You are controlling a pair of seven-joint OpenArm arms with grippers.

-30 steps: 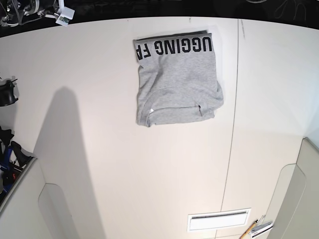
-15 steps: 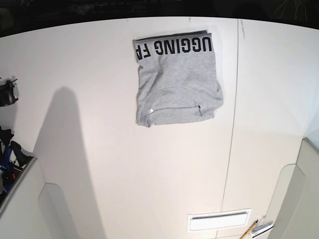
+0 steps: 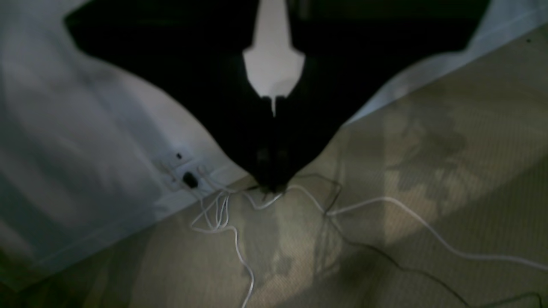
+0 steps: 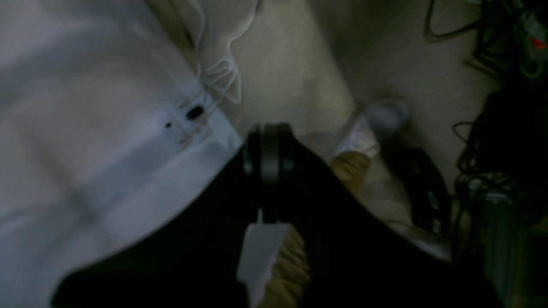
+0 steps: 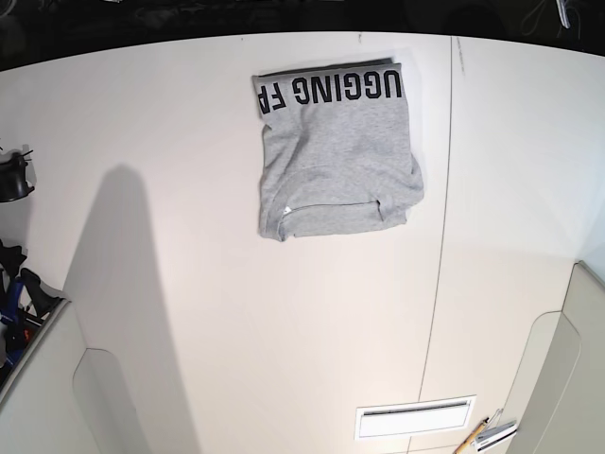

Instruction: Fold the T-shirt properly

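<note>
looking across the table (image 5: 189,284) from left to right: bare white top on the left, then the t-shirt (image 5: 336,161) lying far-centre, already folded into a compact rectangle, black lettering (image 5: 331,90) along its far edge, collar (image 5: 331,206) showing on the near edge. a table seam (image 5: 442,236) runs just right of it, and a pencil (image 5: 470,439) sits near-right by a vent slot (image 5: 414,417).

neither arm is over the table in the base view. the left gripper (image 3: 274,107) in its wrist view points off the table at carpet (image 3: 428,171) and loose white cables (image 3: 239,214); its jaws look brought together with only a thin slit between them, holding nothing. the right gripper (image 4: 269,171) also points at the floor past the table edge, fingers seemingly together and empty, though the view is dark and blurred. a shoe (image 4: 372,128) shows beyond it.

judgement: fold looks essentially done. risks from here: any return swing low over the table could drag the near hem, which bulges a bit on the right, and undo the stack. the left arm hanging close above floor cables could snag one. the right arm parked near someone's foot risks contact if it moves blind.
</note>
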